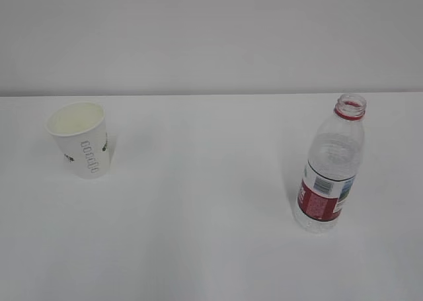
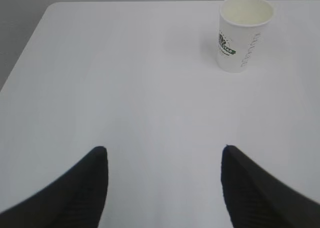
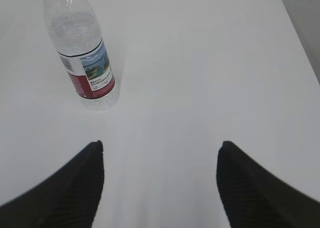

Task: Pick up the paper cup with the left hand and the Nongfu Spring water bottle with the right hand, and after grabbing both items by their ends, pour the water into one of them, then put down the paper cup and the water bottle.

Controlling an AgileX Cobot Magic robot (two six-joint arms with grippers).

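The paper cup (image 1: 78, 139) stands upright at the left of the exterior view, the Nongfu Spring water bottle (image 1: 330, 163) upright and uncapped at the right, well apart on the white table (image 1: 198, 235). Both grippers are wide and empty: the left hand (image 2: 164, 160) has the cup at the upper right of its wrist frame, the right hand (image 3: 160, 155) has the bottle at the upper left. The step is the reach. Each arm should probably centre its target between the 2 fingers before closing, gripping the cup gently to avoid crushing it.
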